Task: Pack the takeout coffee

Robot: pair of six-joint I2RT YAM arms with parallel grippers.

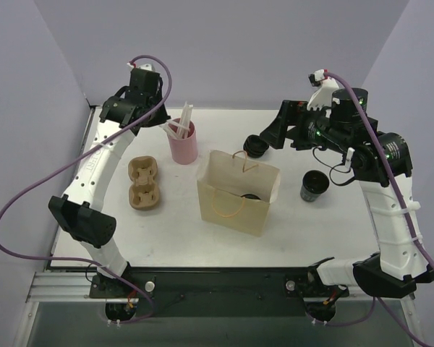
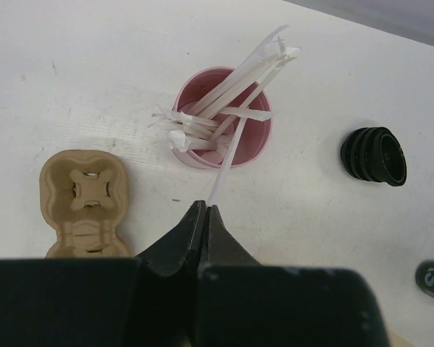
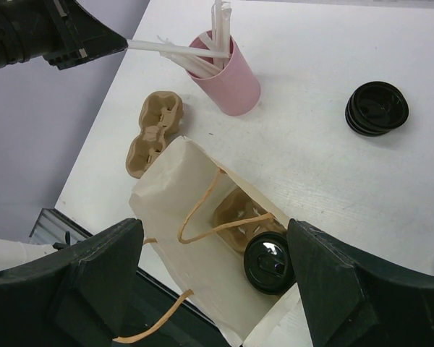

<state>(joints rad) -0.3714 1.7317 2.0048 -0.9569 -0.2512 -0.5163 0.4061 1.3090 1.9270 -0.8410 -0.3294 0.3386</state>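
One lidded cup (image 3: 269, 262) sits in the bag (image 1: 224, 181), frame centre. Left gripper (image 2: 205, 210) clenches a straw (image 2: 220, 177); right gripper (image 3: 213, 253) hangs released. Second cup (image 1: 315, 186), right, remains unpacked.

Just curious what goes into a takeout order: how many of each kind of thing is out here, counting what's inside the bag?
paper bag: 1
pink cup: 1
cardboard cup carriers: 2
coffee cups: 2
stack of black lids: 1
Total: 7, plus wrapped straws, too tangled to count.
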